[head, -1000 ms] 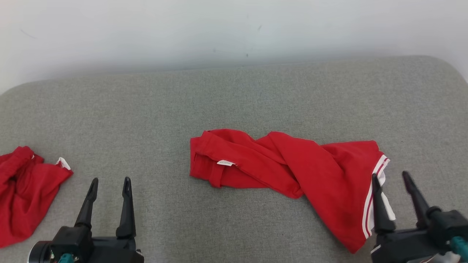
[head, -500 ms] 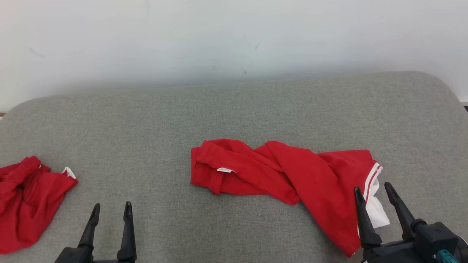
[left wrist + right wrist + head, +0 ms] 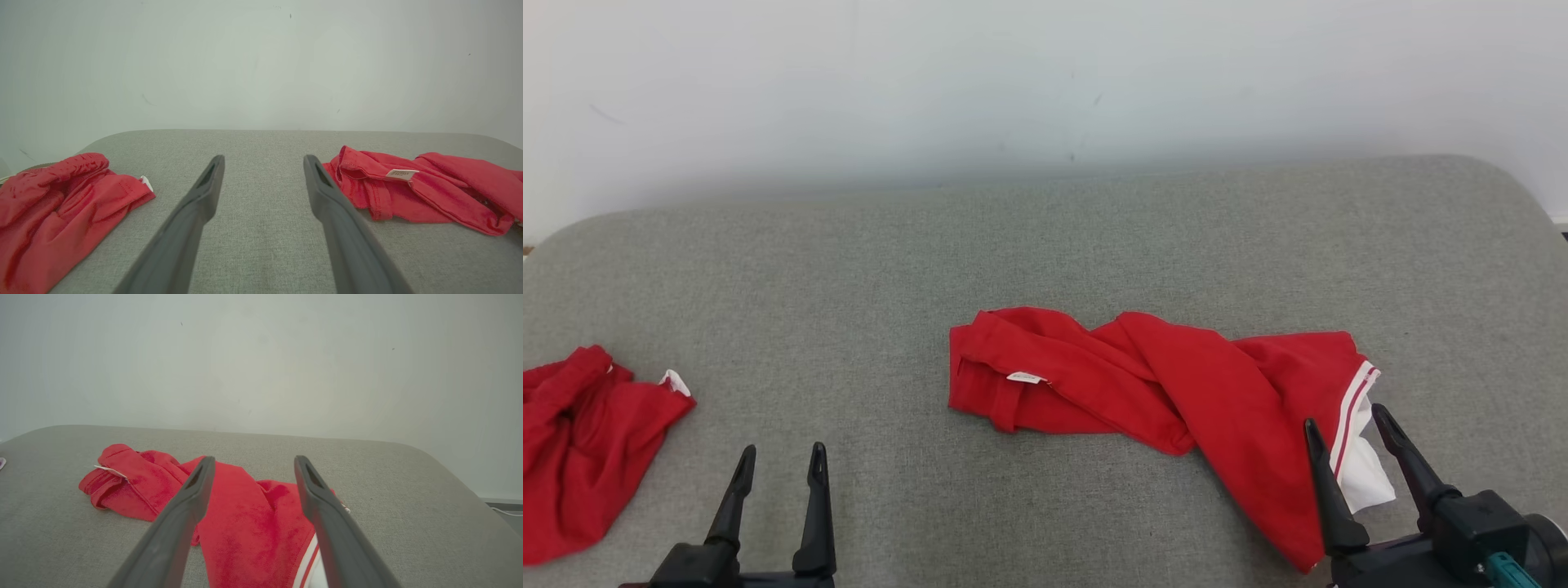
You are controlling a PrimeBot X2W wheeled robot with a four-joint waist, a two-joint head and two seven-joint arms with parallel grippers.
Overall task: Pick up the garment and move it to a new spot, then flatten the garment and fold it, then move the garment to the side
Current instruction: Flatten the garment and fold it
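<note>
Garment (image 3: 1168,380) lay centre-right on padded surface (image 3: 1045,245), second garment (image 3: 580,441) well apart at its left edge, wall (image 3: 1045,73) stood behind the surface.

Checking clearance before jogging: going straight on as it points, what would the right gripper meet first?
Likely the red garment, whose striped end lies just ahead between the fingers of the open right gripper. If it rides above the cloth, the pale wall beyond. Height is unclear.

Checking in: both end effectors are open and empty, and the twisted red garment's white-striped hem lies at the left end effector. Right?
Not quite. The white-striped hem of the twisted red garment lies at the right end effector, not the left end effector, as the head view shows. Both are open and empty.
</note>
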